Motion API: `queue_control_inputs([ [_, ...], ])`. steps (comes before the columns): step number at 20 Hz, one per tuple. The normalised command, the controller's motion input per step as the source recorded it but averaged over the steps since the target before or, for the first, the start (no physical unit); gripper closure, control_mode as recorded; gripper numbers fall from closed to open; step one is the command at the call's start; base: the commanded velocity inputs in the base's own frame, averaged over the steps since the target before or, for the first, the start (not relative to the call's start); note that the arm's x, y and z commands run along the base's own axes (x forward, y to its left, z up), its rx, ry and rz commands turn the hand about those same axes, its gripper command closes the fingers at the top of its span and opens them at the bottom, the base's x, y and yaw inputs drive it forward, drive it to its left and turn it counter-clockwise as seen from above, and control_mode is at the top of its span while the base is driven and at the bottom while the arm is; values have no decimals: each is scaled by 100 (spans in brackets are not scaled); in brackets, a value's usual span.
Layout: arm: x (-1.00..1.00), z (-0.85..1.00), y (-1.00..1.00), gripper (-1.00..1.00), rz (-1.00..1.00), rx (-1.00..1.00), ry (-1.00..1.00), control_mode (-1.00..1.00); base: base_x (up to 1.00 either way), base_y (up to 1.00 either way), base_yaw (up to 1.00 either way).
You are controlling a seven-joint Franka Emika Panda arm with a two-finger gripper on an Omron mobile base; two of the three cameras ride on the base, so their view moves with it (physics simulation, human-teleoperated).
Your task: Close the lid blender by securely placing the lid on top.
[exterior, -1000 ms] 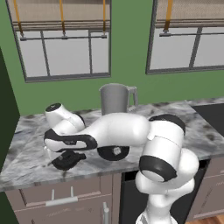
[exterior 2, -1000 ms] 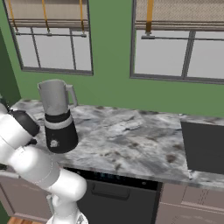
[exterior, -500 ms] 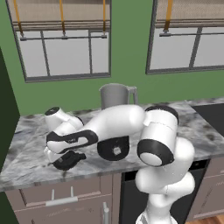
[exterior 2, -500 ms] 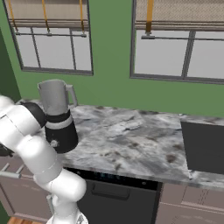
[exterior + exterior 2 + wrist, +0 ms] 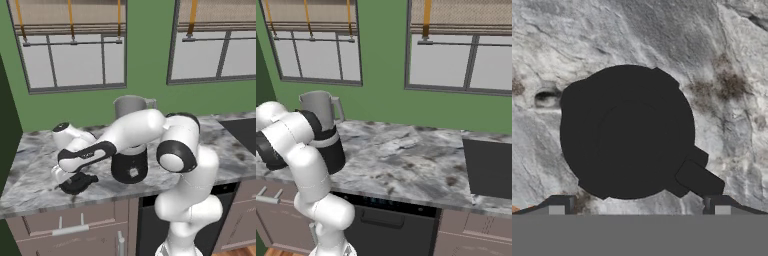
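on the marble counter (image 5: 30, 170) beneath two green-walled windows, a white arm reaches low toward 9 o'clock of the blender (image 5: 131, 145), whose grey jar stands uncovered on its black base with the handle toward 3 o'clock. seen from the right base camera, the blender (image 5: 323, 135) sits partly behind the robot's own elbow.

the gripper (image 5: 70, 181) hangs over the lid (image 5: 79, 182), which lies flat on the stone just beside the blender's base, at about 8 o'clock of it in the left base view. from the hand camera the lid (image 5: 628, 132) sits straight ahead of the gripper (image 5: 639, 206), its round body centred between the two tips and its raised knob near the middle. the side tab juts toward 4 o'clock, ending close to the right fingertip (image 5: 716, 204).

the jaws stand wide, one tip on either side of the cap, holding nothing. judging by this, the coming move is a straight descent; the tab's nearness to the right tip looks like the one thing that could foul a clean pinch, and the open jar mouth then lies up and toward 3 o'clock.
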Motion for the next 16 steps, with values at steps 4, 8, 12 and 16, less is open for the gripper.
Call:
queue_control_inputs([
  [4,11,-10,4,-100,-1,0,0,-100,0,0,0],
  [8,0,-16,0,-100,0,0,0,-100,0,0,0],
  [12,0,-18,0,-100,0,0,-3,-100,0,0,0],
  [16,0,-21,0,-100,0,0,-1,-100,0,0,0],
])
